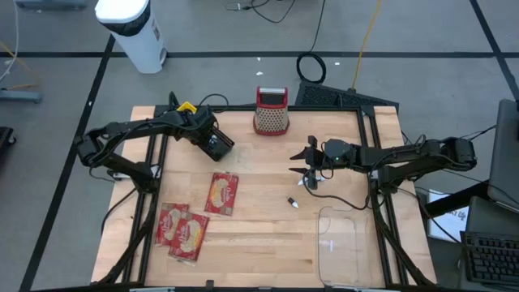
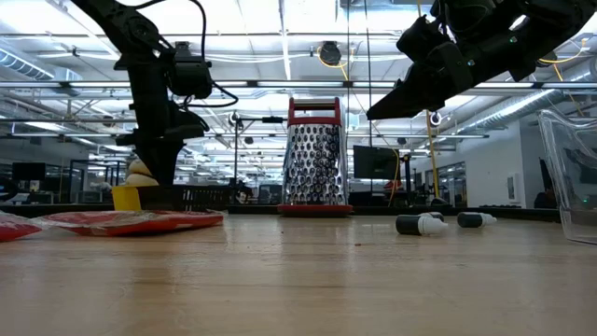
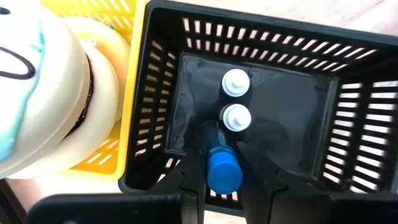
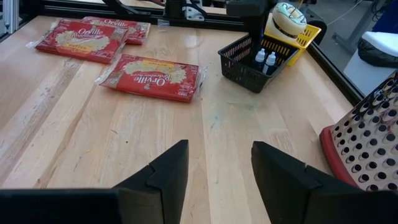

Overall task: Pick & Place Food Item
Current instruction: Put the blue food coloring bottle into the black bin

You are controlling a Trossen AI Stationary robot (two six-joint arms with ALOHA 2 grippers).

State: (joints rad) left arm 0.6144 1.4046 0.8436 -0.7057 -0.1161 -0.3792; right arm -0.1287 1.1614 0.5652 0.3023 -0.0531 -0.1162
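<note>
Wooden table under bright workshop ceiling lights, with three red popcorn packets lying flat toward the left and a red-framed grater upright at the far edge. Left gripper poised over the black basket, clamped on a blue-capped bottle above two white-capped bottles standing inside, beside a yellow basket. Right gripper hanging above bare wood, fingers apart and holding nothing, near small bottles and a clear container.

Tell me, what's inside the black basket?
Inside the black basket stand two little white-capped bottles. The left gripper holds a blue-capped bottle over it. That bottle and the fingers cover part of the floor.
</note>
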